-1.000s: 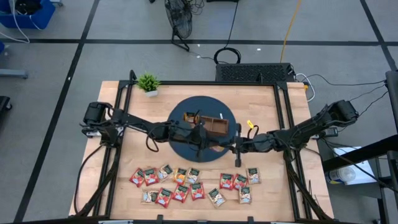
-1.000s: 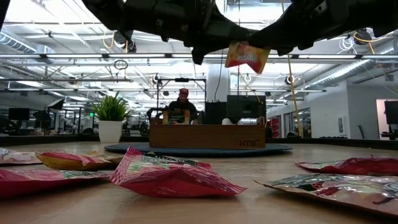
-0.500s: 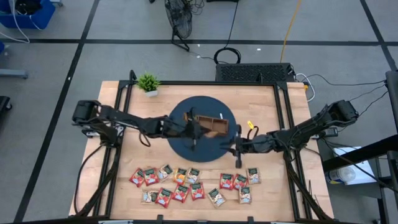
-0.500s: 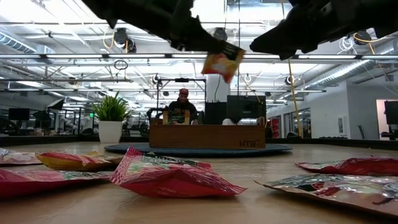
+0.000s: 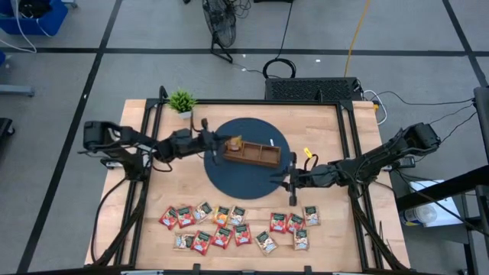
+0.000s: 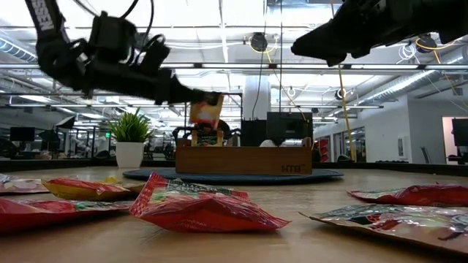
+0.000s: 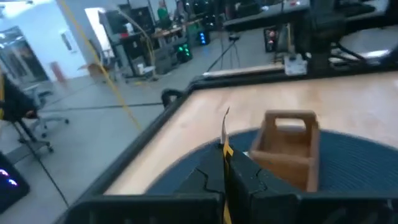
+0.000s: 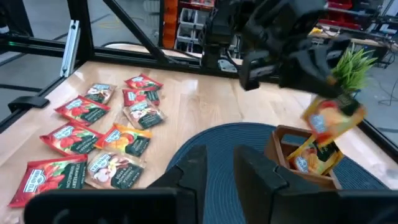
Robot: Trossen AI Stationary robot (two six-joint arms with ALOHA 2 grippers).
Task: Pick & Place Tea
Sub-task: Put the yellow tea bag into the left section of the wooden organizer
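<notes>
My left gripper (image 5: 219,143) is shut on an orange tea sachet (image 6: 206,110), which it holds over the left end of the brown wooden tray (image 5: 252,154). The right wrist view shows this sachet (image 8: 333,118) above the tray (image 8: 283,144), where another orange sachet (image 8: 309,159) leans in the left compartment. The tray stands on a round dark-blue mat (image 5: 229,176). My right gripper (image 5: 289,182) hovers open and empty over the mat's right edge. Several red, orange and green-and-white sachets (image 5: 237,225) lie flat near the table's front edge. My left gripper pinches the sachet's upper edge (image 6: 198,98) between its two fingers, which come level from the table's left. In the left wrist view the sachet (image 7: 225,134) shows edge-on between the fingers (image 7: 249,177). It hangs upright and slightly tilted, clear of the tray.
A small potted plant (image 5: 182,101) stands at the table's far left corner. A little yellow thing (image 5: 309,156) lies right of the mat. Black frame rails (image 5: 348,130) run along the table's sides. A person (image 6: 213,126) sits in the room beyond the tray.
My left gripper has carried the orange sachet from the middle of the mat, close by my right gripper, toward the table's left and far edge and somewhat down, to the tray's left end. The sachet has stayed clear of the table throughout.
</notes>
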